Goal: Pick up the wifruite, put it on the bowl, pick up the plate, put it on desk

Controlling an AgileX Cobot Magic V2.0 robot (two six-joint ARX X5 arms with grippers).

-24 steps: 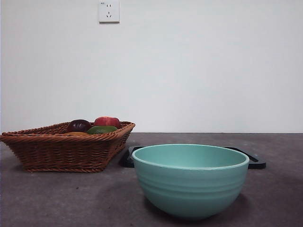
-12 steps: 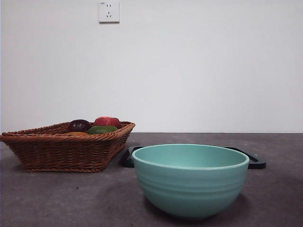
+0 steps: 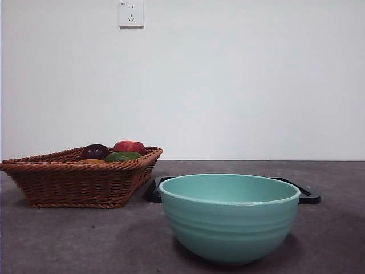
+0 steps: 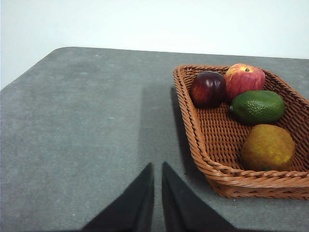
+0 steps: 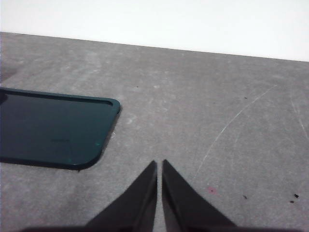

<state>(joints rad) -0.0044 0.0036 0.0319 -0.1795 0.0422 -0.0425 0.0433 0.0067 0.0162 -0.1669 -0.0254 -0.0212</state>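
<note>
The left gripper [image 4: 157,169] hangs above bare grey surface [image 4: 87,125] with its two black jaws pressed together, only a hairline slit between them, holding nothing. Just beside it in the left wrist picture sits a brown wicker basket [image 4: 193,121], and the wifruite [image 4: 268,147] lies inside it near the closest rim, a dull brown-orange oval. Next to the wifruite in the same basket are a green avocado-like fruit [image 4: 257,106], a red apple-like fruit [image 4: 245,79] and a dark purple round fruit [image 4: 208,89], the last two touching each other at the far end.

The right gripper [image 5: 160,166] also has its jaws pressed together and empty, over open surface. Near it, at the left of the right wrist picture, a flat dark plate [image 5: 53,128] with rounded corners lies on the surface, apart from the jaws.

In the front view neither arm shows. The mint-green bowl [image 3: 229,217] stands large at lower centre, and nothing rises above its rim, though its inside cannot be seen from this low angle. The dark plate lies flat behind the bowl, its ends showing at both sides. The basket occupies the left middle of the frame, fruit tops rising above its rim. A white wall socket [image 3: 131,13] sits at the upper left.
</note>
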